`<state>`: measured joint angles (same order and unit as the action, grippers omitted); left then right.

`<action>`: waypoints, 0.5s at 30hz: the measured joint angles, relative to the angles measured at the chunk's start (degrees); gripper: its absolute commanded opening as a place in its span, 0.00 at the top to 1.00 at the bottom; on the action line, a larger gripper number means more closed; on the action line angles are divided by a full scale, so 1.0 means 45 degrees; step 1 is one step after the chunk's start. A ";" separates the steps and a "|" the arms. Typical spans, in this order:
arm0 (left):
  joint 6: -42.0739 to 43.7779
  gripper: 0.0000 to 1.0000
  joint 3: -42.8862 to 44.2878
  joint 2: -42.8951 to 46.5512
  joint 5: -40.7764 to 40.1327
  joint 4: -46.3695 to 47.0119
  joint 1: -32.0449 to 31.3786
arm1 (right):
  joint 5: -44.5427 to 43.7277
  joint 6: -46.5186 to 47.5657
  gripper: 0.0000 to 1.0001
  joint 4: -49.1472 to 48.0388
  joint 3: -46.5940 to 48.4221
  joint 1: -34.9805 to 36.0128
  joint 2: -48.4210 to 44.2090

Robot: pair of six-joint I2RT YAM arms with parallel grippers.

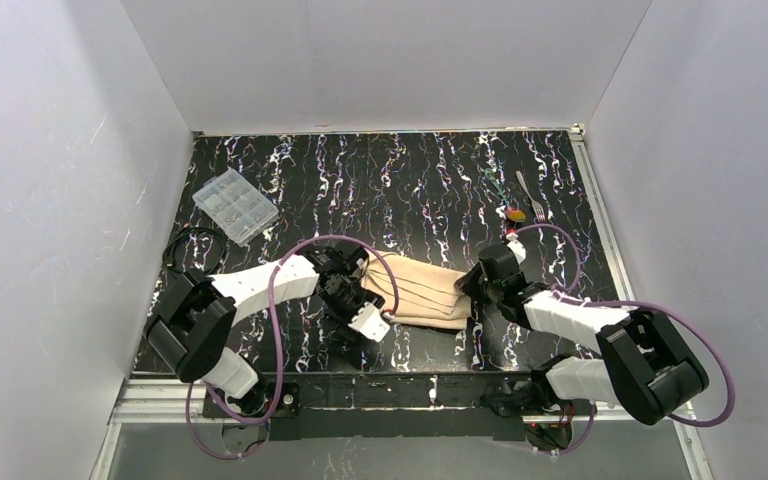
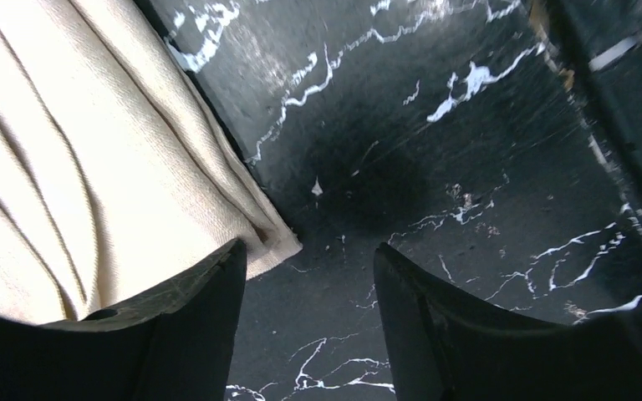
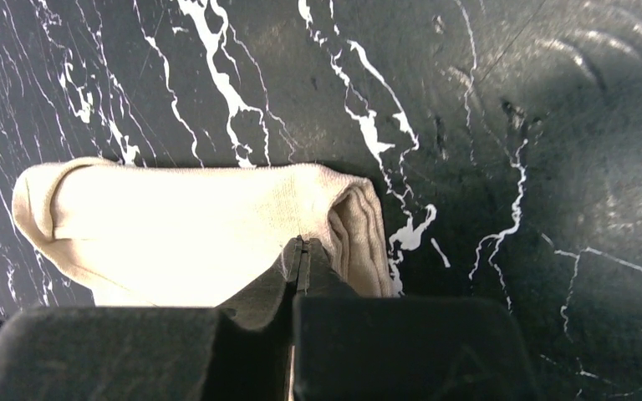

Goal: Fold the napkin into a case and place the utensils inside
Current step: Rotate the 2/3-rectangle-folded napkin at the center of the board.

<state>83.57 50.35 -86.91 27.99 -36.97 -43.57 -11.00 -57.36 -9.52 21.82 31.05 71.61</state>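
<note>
The folded tan-beige cloth napkin (image 1: 422, 288) lies near the middle of the black white-veined counter (image 1: 380, 180), its long axis running left to right between the two arms. The left arm's fingers (image 2: 209, 292) stand open and empty at its near-left corner. The right arm's fingers (image 3: 318, 267) are closed at its right end, though I cannot tell whether they pinch a layer. The thin silver metal fork (image 1: 531, 196) and the small orange-bowled spoon (image 1: 513, 213) lie far and right of the cloth, so the right arm looks the nearer one to fetch them.
</note>
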 measured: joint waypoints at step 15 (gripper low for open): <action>0.2132 0.45 -0.2623 0.1817 -0.1078 0.3356 0.0087 | 0.0403 0.2016 0.99 0.3623 0.2283 0.0296 -0.1715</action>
<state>93.17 38.54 -78.74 23.14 -21.87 -43.18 -9.19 -48.29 6.79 32.10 32.38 63.90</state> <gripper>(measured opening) 0.555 0.032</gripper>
